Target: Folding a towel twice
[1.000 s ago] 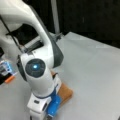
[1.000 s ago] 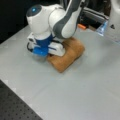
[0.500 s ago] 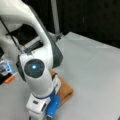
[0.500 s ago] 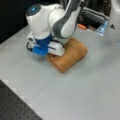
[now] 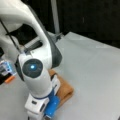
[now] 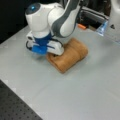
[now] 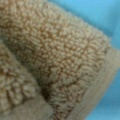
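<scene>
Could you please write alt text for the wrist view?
A close-up of the soft orange-brown terry towel fills the wrist view, its layers overlapping, with a flat hem band along the right edge. Blue-tinted surface shows at the upper right; the tool is not visible.

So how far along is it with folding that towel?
The towel already lies as a thick, layered bundle with a rounded fold on the table, so folding has clearly happened. The arm's wrist is pressed low over one end of it, and the wrist view is filled with terry cloth. The gripper itself is visible, but I cannot tell what remains.
</scene>
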